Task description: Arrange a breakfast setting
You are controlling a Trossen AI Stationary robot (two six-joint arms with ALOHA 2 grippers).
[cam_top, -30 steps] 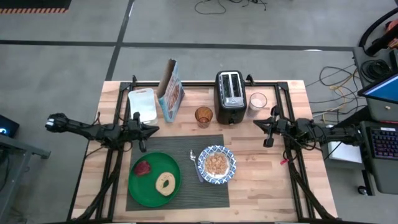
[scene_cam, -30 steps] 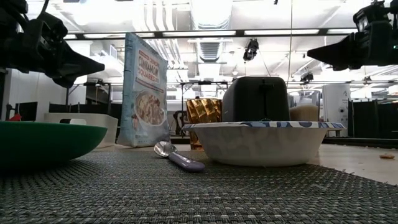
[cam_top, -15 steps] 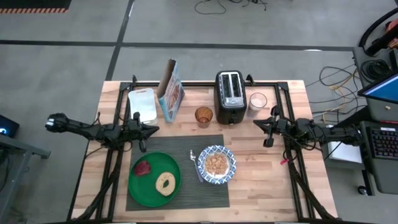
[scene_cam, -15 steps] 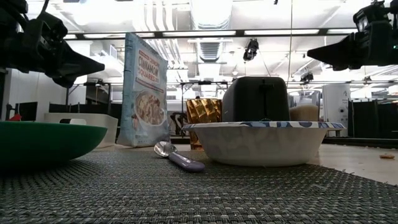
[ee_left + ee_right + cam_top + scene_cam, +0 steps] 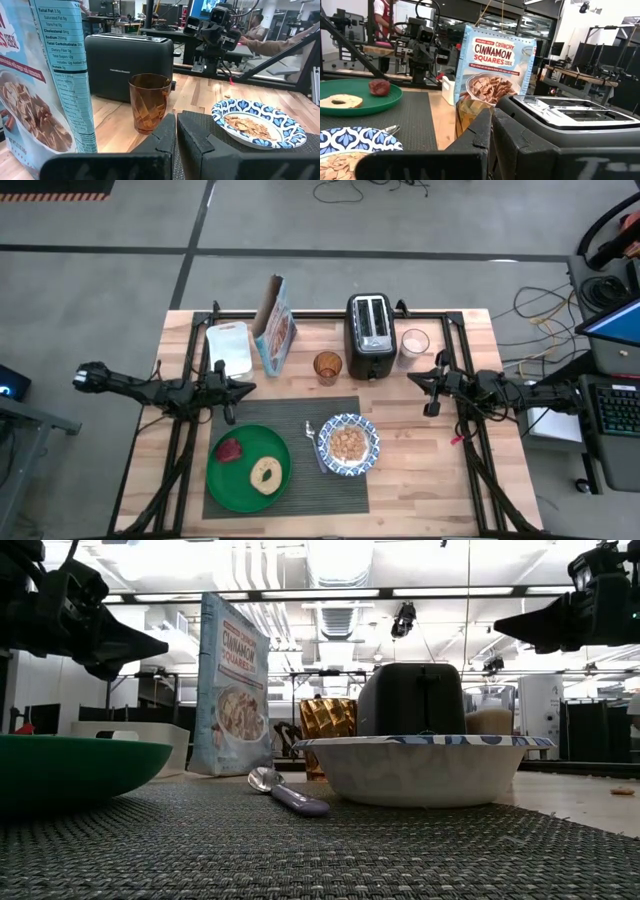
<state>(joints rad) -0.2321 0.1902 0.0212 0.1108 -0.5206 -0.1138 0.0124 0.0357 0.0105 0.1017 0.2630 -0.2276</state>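
A ribbed dark grey placemat (image 5: 285,455) is lying at the near middle of the wooden counter (image 5: 430,470), carrying a round green plate (image 5: 248,468) with a ringed bagel (image 5: 265,474) and a red fruit (image 5: 231,450), a blue-and-white patterned bowl (image 5: 349,444) of cereal (image 5: 349,443), and a metal spoon (image 5: 317,446) just beside the bowl. Both arms are hovering off the mat: left end effector (image 5: 240,387) pinched narrow and empty, right end effector (image 5: 418,382) likewise. The setting appears complete, so both should be steering clear of the cereal box (image 5: 277,327), amber tumbler (image 5: 328,366) and toaster (image 5: 369,335).

On the placemat (image 5: 300,412) at the frame's lower centre, plate (image 5: 230,478) left, bowl (image 5: 349,444) right, spoon (image 5: 318,450) between.
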